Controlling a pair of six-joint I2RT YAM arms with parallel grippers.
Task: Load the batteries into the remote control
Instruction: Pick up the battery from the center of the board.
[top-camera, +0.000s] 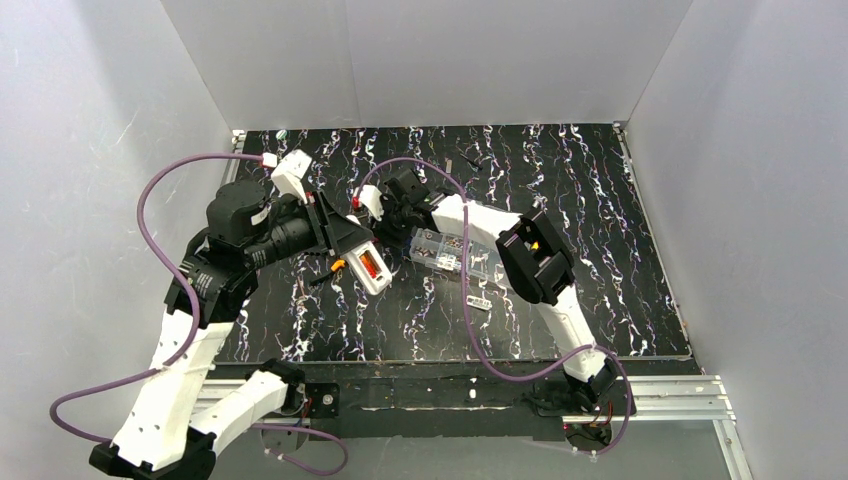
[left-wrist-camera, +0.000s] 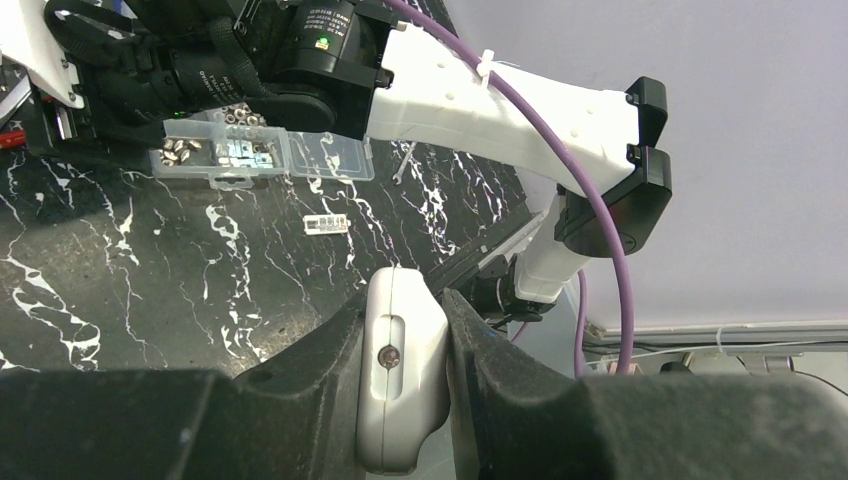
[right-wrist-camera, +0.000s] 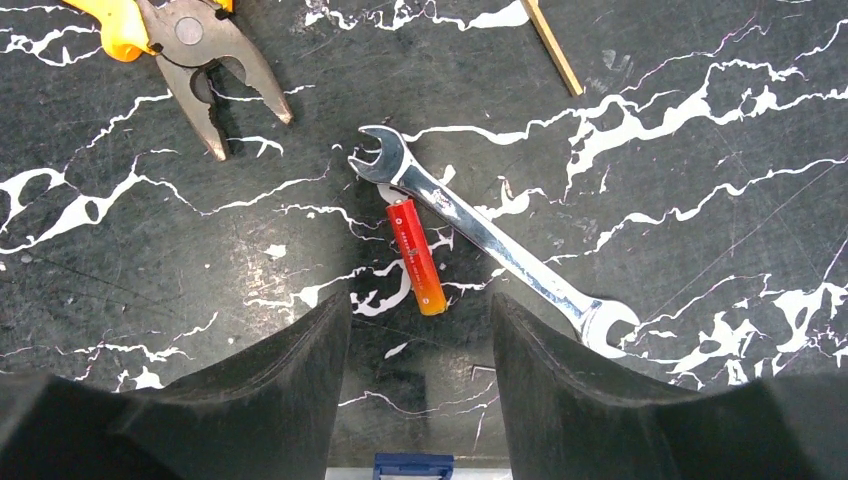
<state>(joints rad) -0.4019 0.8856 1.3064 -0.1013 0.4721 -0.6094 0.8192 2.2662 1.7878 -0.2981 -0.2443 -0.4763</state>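
- Left wrist view: remote control (left-wrist-camera: 400, 390) clamped aloft in the left gripper (left-wrist-camera: 402, 305);
- right gripper (right-wrist-camera: 420, 302) hangs spread above a red battery (right-wrist-camera: 415, 255) lying against a wrench (right-wrist-camera: 490, 245);
- likely step: battery pickup; next, descend and pinch it clear of the wrench.

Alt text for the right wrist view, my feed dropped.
The open right pincer is aimed down at a red battery lying on the black marbled table, its far end against a silver wrench. Orange-handled pliers lie at upper left, a thin wooden stick at the top edge.
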